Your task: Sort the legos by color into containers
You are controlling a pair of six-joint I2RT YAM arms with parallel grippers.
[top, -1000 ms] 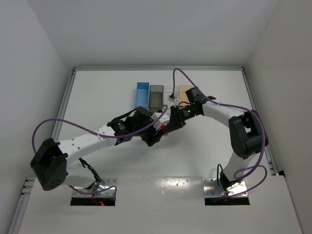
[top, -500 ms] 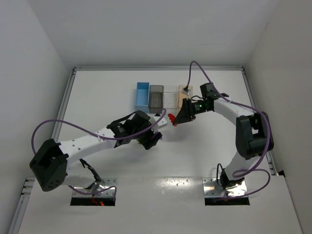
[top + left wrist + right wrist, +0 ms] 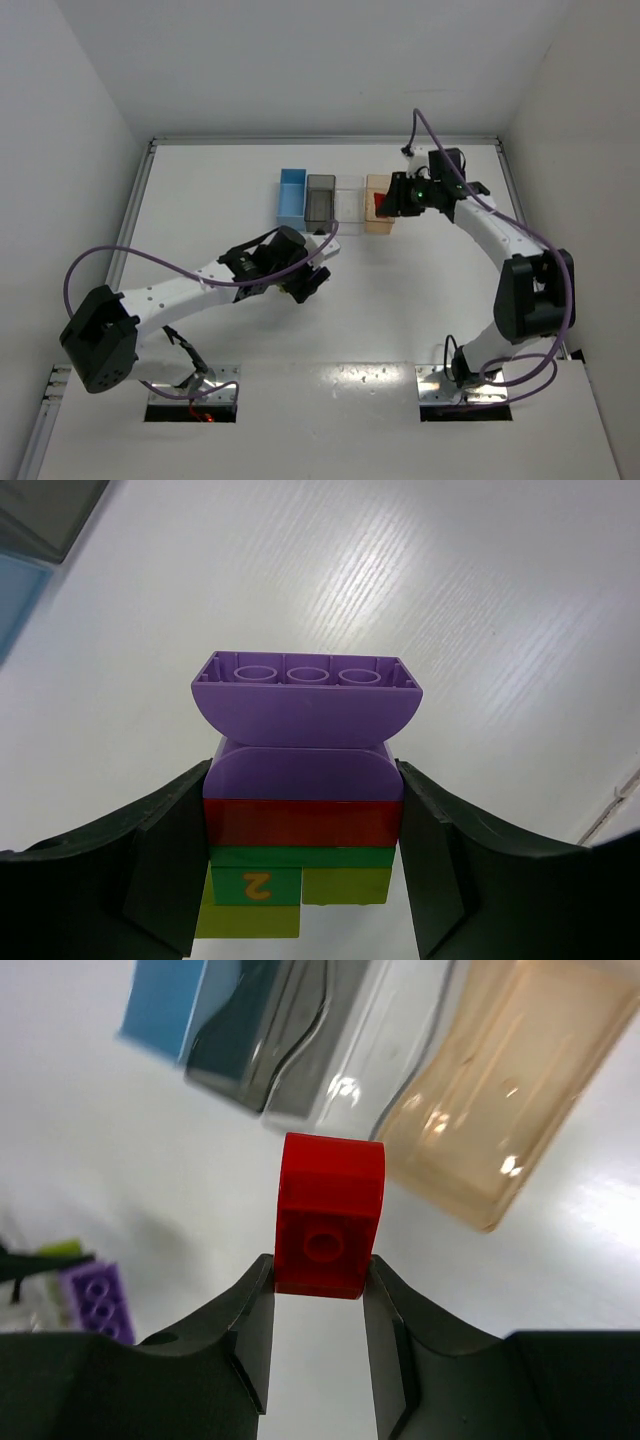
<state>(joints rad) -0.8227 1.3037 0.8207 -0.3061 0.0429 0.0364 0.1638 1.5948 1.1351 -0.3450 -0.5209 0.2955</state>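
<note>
My right gripper (image 3: 318,1285) is shut on a red lego (image 3: 328,1216) and holds it in the air. In the top view this red lego (image 3: 381,203) hangs over the pale orange bin (image 3: 378,226). My left gripper (image 3: 303,875) is shut on a stack of legos (image 3: 300,825): two purple bricks (image 3: 305,698) on top, then red, dark green and yellow-green. In the top view the left gripper (image 3: 308,280) is near the table's middle. The blue bin (image 3: 291,196), dark grey bin (image 3: 319,198) and clear bin (image 3: 348,200) stand in a row with the orange one.
The right wrist view shows the four bins side by side, with the orange bin (image 3: 505,1110) nearest the red lego, and the purple top of the stack (image 3: 97,1302) at lower left. The table's raised edge (image 3: 320,141) runs behind the bins. White walls surround the table.
My right gripper has pulled the red lego off the stack and carried it back and right, from beside the left gripper to over the orange bin. My left gripper has shifted slightly left with the stack.
</note>
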